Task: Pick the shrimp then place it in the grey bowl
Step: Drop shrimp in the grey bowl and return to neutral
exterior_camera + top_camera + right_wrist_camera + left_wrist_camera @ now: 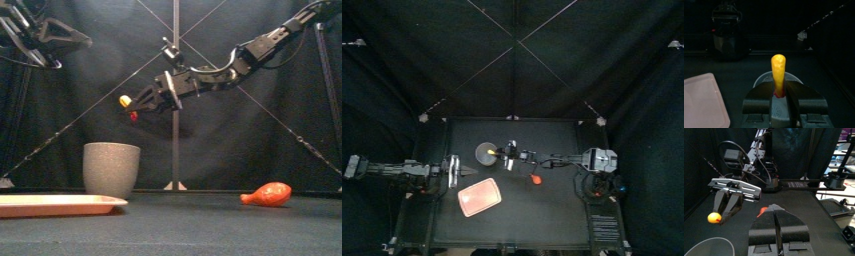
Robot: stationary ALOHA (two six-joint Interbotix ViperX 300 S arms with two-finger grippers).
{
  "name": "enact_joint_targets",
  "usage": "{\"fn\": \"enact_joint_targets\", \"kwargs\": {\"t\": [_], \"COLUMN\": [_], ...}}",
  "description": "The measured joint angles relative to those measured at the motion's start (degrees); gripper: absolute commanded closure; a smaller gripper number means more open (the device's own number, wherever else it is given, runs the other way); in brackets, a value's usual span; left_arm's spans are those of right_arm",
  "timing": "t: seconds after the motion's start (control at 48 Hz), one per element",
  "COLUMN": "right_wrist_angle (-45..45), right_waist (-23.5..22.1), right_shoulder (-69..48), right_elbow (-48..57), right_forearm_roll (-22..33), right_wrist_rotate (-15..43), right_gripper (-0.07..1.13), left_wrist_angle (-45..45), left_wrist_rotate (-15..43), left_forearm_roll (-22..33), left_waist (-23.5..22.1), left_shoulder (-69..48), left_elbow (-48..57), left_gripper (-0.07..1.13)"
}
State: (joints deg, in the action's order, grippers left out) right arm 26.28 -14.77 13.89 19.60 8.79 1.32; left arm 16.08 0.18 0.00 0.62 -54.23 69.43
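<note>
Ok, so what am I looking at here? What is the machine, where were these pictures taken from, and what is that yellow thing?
It is a robot with two black arms, each ending in a two-jawed gripper. One picture looks down from above, one level across the table, one from each wrist. On the table are a grey cup, a flat pink tray and a red-orange toy. The right gripper holds a yellow toy shrimp in the air, higher than the cup's rim. The left gripper is shut and empty, off to the left.

Shrimp, tail end hidden between right claw jaws
</note>
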Motion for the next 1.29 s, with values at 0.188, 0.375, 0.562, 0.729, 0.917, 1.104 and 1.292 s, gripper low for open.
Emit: {"fn": "enact_joint_targets", "kwargs": {"t": [0.188,0.375,0.562,0.729,0.917,1.104,1.292], "right_wrist_angle": [-0.6,-3.2,-3.7,-3.8,-3.8,-3.4,-2.7], "right_waist": [0.1,0.1,0.2,0.2,1.7,3.9,6.3], "right_shoulder": [4.2,5.4,5.4,5.4,5.0,1.4,-3.8], "right_elbow": [-4.9,-6.9,-6.9,-6.9,-5.2,-0.8,6.3], "right_forearm_roll": [-0.8,-3.6,-4.4,-4.3,-4.2,-4.0,-4.1], "right_wrist_rotate": [-0.2,-0.1,-0.2,-0.1,-0.2,-0.5,-0.4], "right_gripper": [0.44,0.31,0.29,0.29,0.29,0.29,0.29], "left_wrist_angle": [0.0,-0.1,-0.1,-0.2,-0.2,-0.2,-0.2], "left_wrist_rotate": [0.0,0.0,-0.1,0.0,0.0,0.0,0.0], "left_forearm_roll": [-0.7,-1.1,-1.1,-1.2,-1.2,-1.2,-1.1], "left_waist": [0.0,0.0,0.1,0.1,0.1,0.1,0.0], "left_shoulder": [-0.1,-0.1,-0.1,-0.1,0.0,-0.1,-0.1], "left_elbow": [0.1,0.1,0.1,0.1,0.4,0.7,0.7], "left_gripper": [0.92,0.92,0.92,0.92,0.92,0.92,0.92]}}
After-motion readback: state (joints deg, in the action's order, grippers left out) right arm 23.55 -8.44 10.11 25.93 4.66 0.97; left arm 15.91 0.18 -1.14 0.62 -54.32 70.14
